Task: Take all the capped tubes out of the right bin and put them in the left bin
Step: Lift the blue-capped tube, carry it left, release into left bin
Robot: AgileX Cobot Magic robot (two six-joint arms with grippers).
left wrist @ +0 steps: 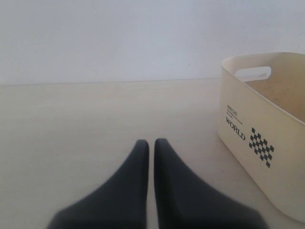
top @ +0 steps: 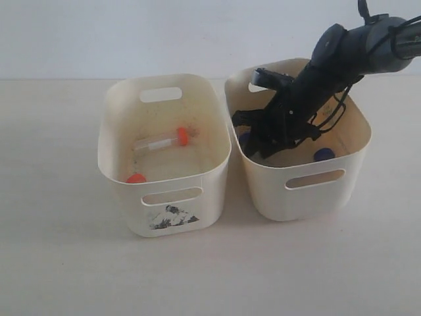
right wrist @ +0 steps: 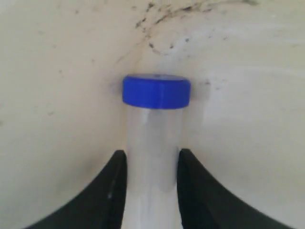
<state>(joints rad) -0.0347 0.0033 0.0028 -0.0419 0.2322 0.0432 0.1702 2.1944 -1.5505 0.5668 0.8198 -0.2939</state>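
Right wrist view: my right gripper [right wrist: 152,158] clamps smooth clear blue-capped tube [right wrist: 153,128] inside scuffed cream right bin [right wrist: 57,71]; left gripper [left wrist: 151,143] fingers together.

Blue-capped tube [right wrist: 153,138] base cut off, right pincer [top: 262,146] tips hidden within right bin [top: 283,201]

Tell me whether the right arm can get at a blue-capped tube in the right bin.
Likely yes: the right gripper is closed around one blue-capped tube inside the open-topped right bin, with nothing in between.
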